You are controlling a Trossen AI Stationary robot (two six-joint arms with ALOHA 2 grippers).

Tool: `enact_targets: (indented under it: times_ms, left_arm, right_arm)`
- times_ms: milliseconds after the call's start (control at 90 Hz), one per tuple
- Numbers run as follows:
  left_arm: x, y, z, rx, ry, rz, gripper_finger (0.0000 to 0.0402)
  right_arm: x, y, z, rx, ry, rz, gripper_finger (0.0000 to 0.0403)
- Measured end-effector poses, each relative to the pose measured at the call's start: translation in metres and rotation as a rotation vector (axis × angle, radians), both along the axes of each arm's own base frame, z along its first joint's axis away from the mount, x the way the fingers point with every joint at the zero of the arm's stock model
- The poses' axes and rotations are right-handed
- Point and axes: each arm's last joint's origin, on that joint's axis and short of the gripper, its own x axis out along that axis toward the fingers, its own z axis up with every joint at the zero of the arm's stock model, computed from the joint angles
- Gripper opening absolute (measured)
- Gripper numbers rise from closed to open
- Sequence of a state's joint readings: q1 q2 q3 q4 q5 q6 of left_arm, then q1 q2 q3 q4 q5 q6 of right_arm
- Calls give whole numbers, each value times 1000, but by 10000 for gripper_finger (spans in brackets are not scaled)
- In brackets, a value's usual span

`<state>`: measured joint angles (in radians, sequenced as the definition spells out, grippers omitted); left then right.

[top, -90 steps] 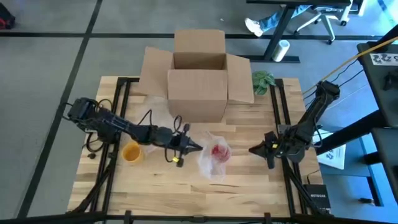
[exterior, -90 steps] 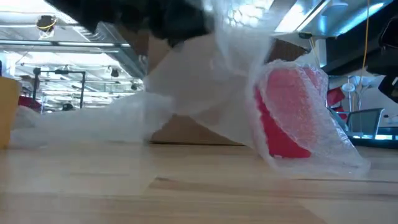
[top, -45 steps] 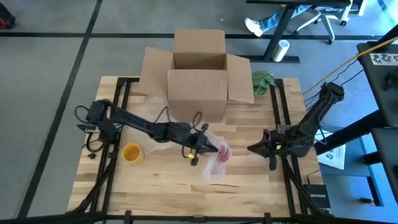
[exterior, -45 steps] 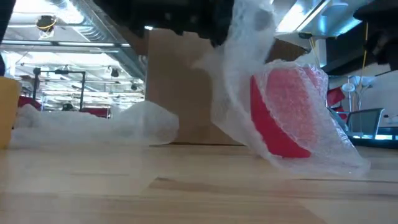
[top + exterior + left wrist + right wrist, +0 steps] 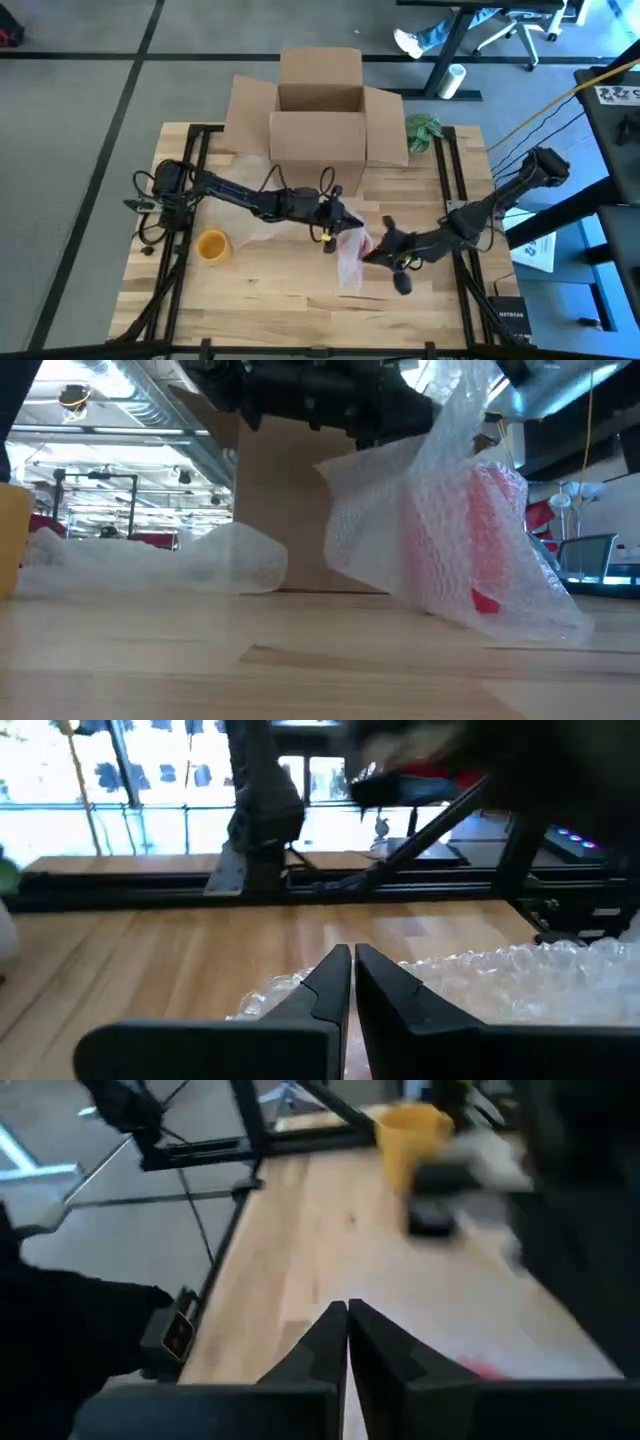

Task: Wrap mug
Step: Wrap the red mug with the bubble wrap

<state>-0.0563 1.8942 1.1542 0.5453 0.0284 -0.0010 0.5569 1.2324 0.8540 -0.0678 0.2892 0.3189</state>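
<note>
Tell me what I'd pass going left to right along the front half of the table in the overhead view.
Yellow cup → left claw, holding up the bubble wrap around the red mug → right claw, at the wrap's right edge.

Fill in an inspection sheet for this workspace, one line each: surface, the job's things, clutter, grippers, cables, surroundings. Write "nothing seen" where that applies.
Surface: wooden table, light planks.
Job's things: red mug on the table, covered in bubble wrap; open cardboard box behind it.
Clutter: yellow cup by the left arm; a green object beside the box.
Grippers: left gripper shut on the bubble wrap, lifting a flap over the mug; right gripper shut, at the mug's other side.
Cables: black wires looped at the left arm's base; a yellow cable at the right.
Surroundings: grey floor, office chair, a person's shoe.
</note>
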Motion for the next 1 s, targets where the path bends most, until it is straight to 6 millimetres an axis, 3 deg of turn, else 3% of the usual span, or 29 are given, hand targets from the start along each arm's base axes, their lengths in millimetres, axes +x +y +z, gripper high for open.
enact_targets:
  times_ms: [111,222,311,478,689,1000]
  left_arm:
    - [0,1,-3,7,19,31,0]
    - [0,2,-2,13,15,66,0]
    - [0,1,-3,13,18,71,0]
    - [-3,-5,-3,18,63,56,0]
    - [-21,-11,15,-2,175,46,0]
    - [-54,-42,38,29,312,22,0]
  right_arm:
    - [21,0,0,-13,57,60,0]
    - [36,-9,-18,18,193,43,0]
    - [41,-18,-29,37,280,-7,0]
    - [45,-29,-23,44,329,-73,0]
    - [50,-43,-25,26,536,-157,0]
    - [85,-48,-38,-6,725,-114,0]
